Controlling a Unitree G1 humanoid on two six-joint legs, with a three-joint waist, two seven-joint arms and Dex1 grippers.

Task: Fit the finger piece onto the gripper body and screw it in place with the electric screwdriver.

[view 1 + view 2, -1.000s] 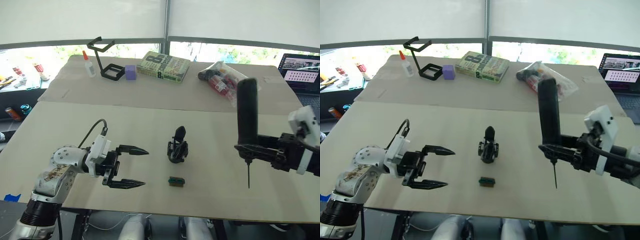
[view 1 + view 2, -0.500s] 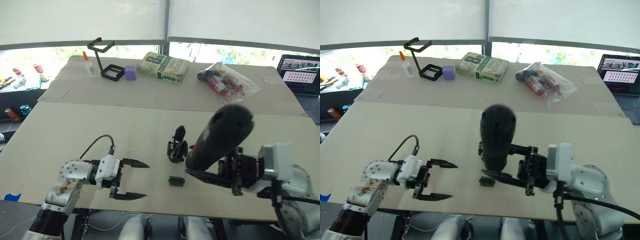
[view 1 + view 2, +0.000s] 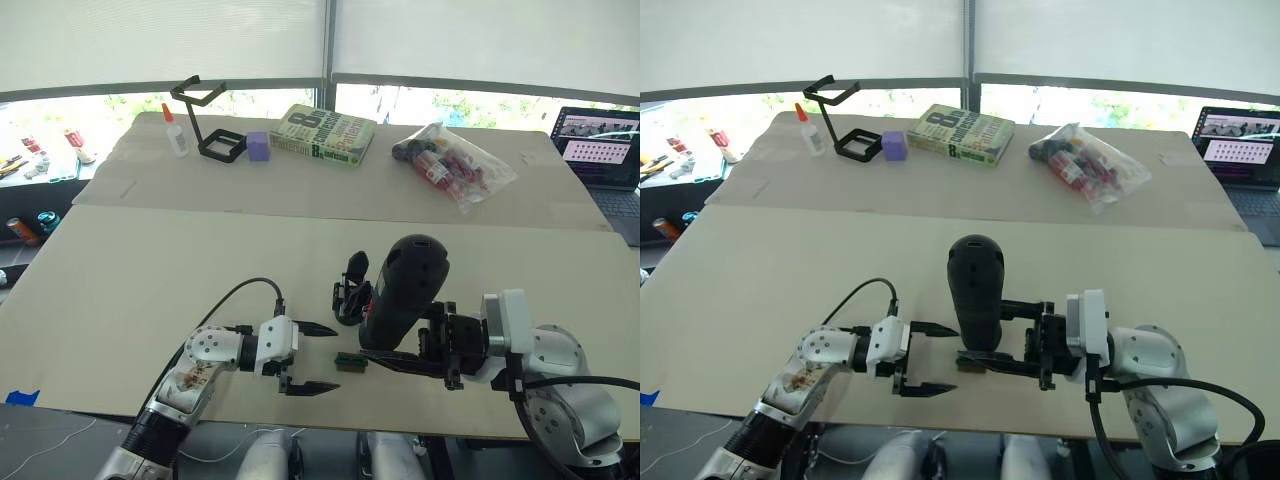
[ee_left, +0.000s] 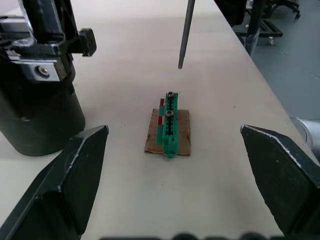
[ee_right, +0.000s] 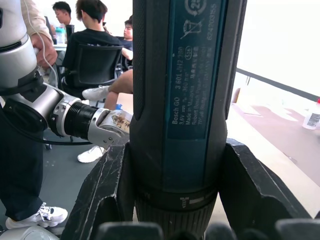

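Right gripper clamped on the electric screwdriver, fingers pressed to either side of its black barrel just above the collar. Screwdriver held near upright over the front of the counter, butt end up, thin metal bit pointing down. Label on the barrel, read along its length in the right wrist view — "Bosch GO", "3 601 JH2 200", a crossed-out bin mark, further small print too fine to make out.

Left gripper spread wide and holding nothing, fingers low over the counter, pointing toward the screwdriver. Between those fingers, in the left wrist view, a small green block on a brown card backing, two screw heads on its top; bit tip hanging just above and beyond it, not touching. Beside the block, the round black base of the gripper body, standing on the counter.

Gripper body also seen from the head, pointed finger up, just behind the screwdriver and partly hidden by it. Finger piece not made out as a loose part.

Farther back: a book with a large "8" on its cover, a clear bag of small items, a purple cube, a black wire stand, a glue bottle. At the far right — a laptop, screen lit. People seated in the background of the right wrist view.
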